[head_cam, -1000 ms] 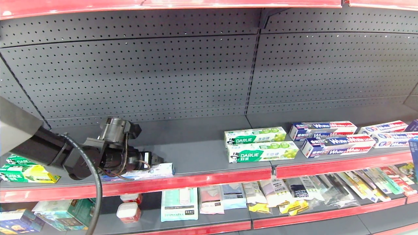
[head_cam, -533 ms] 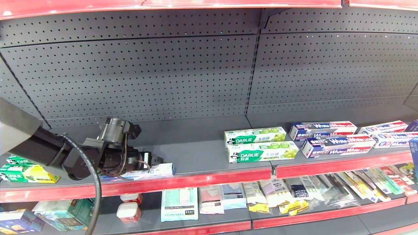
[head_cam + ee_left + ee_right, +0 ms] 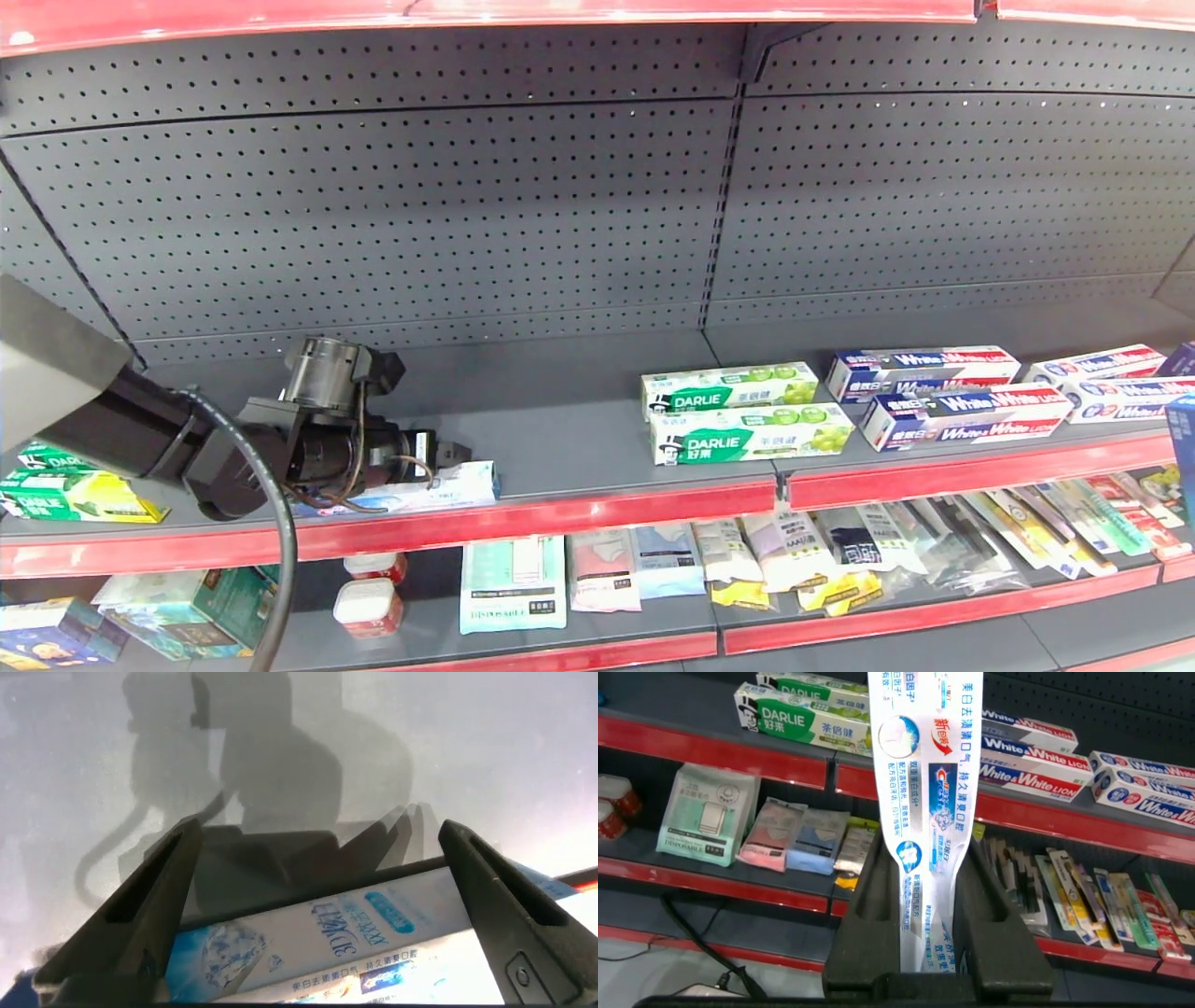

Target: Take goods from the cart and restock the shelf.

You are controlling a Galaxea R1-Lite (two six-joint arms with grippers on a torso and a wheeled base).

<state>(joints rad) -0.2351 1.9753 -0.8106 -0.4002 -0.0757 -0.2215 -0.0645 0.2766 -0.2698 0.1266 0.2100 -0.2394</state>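
Sitting lower left on the shelf, a blue box under the left gripper, jaws spread; the right gripper clamps a second box, not yet shelved.

Held toothpaste box white, blue, red; shelf box seemingly pale blue; shelf lip red.

A flat toothpaste box lay on the shelf board near its front edge, crossing under the left gripper from one spread finger to the other. The right gripper clamped an upright toothpaste box between its fingers. Beyond their tips lay shelved boxes, with packets on the shelf below.
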